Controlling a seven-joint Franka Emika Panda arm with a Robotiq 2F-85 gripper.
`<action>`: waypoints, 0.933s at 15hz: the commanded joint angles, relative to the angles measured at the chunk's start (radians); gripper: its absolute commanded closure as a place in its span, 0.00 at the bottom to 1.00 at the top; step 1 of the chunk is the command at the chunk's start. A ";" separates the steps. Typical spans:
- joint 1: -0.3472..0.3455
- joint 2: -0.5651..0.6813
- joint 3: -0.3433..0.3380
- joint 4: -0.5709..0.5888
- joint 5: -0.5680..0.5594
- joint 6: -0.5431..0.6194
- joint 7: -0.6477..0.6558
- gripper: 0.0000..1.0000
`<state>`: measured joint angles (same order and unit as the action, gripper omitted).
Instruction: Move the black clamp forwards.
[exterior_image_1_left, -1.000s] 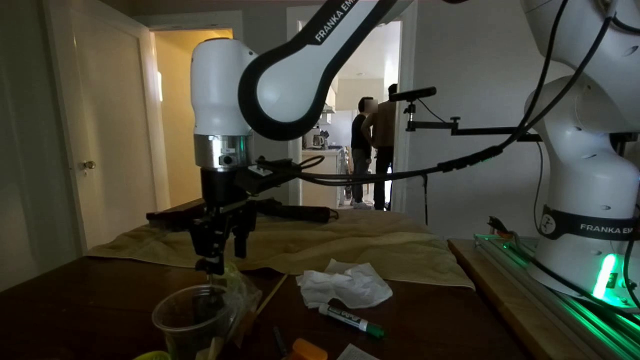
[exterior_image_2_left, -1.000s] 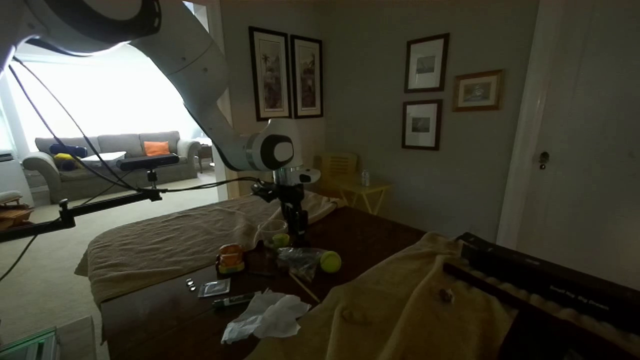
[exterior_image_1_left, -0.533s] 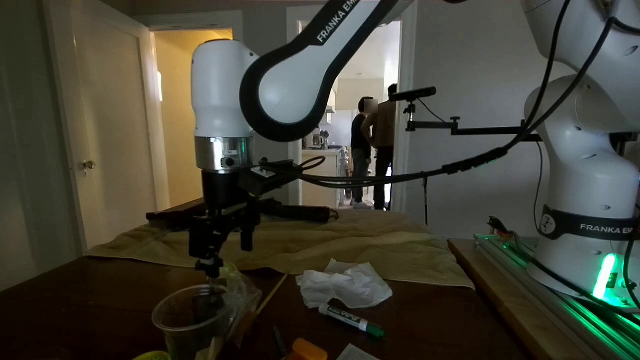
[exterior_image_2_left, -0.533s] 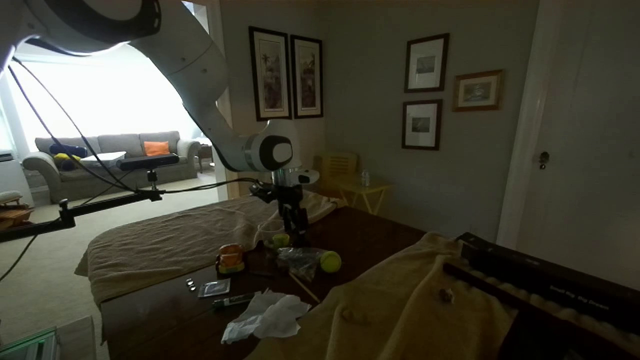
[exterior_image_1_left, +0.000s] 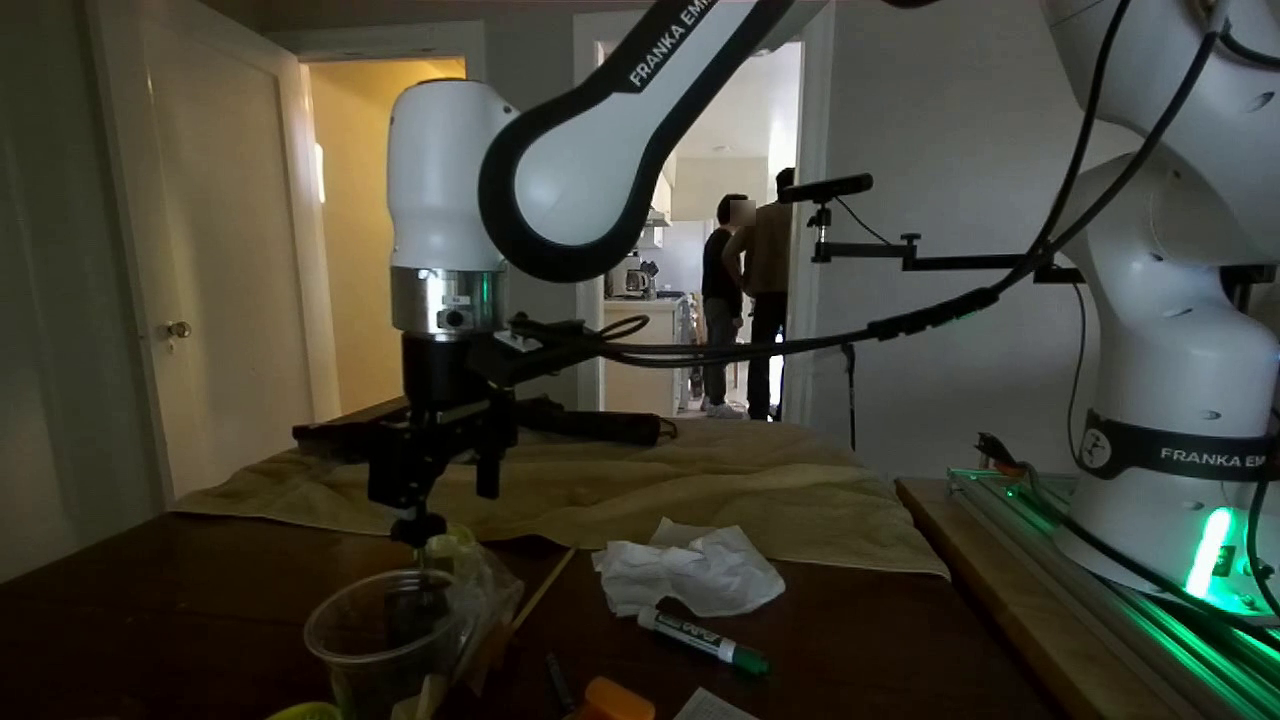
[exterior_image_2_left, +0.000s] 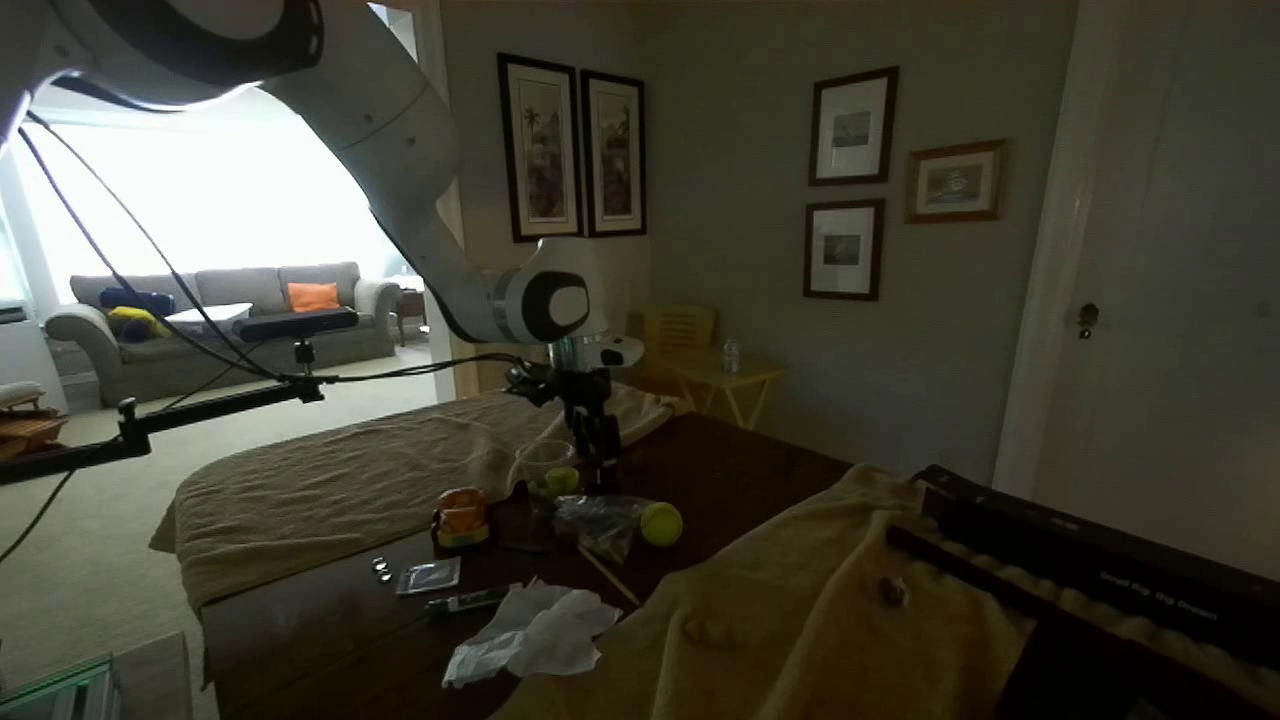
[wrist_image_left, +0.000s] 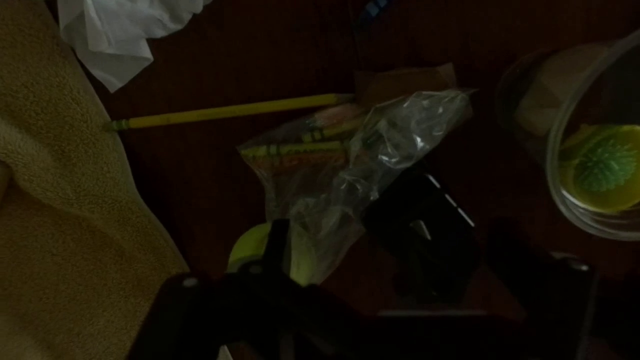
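The black two-finger gripper (exterior_image_1_left: 444, 492) points downward above the dark brown wooden table (exterior_image_1_left: 150, 600), mounted on the white-and-black jointed arm (exterior_image_1_left: 590, 180). The fingers (exterior_image_1_left: 488, 478) stand wide apart. In the wrist view, the small, angular, all-black clamp (wrist_image_left: 422, 215) lies between the two fingers; whether either finger touches it cannot be told in the low light. In an exterior view, the clamp appears as a dark form below the gripper, visible through the round, clear plastic cup (wrist_image_left: 552, 155).

Adjacent items are located as follows. The crumpled, transparent plastic bag (wrist_image_left: 325, 210), containing yellow-wrapped crayons (wrist_image_left: 312, 149), lies just beside the clamp. The round yellow-green ball (exterior_image_2_left: 661, 524) is at the end of the bag; in the wrist view, a finger and the bag partly cover it. The slim yellow pencil (wrist_image_left: 230, 112) lies with its point near the bag and its opposite end at the edge of the tan cloth towel (exterior_image_1_left: 600, 490). The cup stands near the clamp, on the side away from the ball. A rounded yellow-and-green item (wrist_image_left: 605, 167) shows within the cup's outline; whether it is inside or beyond cannot be told. The crumpled white paper tissue (exterior_image_1_left: 690, 575) lies just beside the white cylindrical marker (exterior_image_1_left: 690, 633) with a green cap.
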<state>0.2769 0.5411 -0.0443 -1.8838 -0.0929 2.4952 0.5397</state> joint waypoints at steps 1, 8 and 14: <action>-0.007 -0.009 0.003 -0.014 0.034 0.034 0.028 0.00; -0.006 -0.005 0.003 -0.009 0.034 0.022 0.035 0.46; -0.006 -0.009 0.004 -0.010 0.034 0.019 0.032 0.77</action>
<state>0.2739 0.5421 -0.0463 -1.8838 -0.0828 2.5068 0.5628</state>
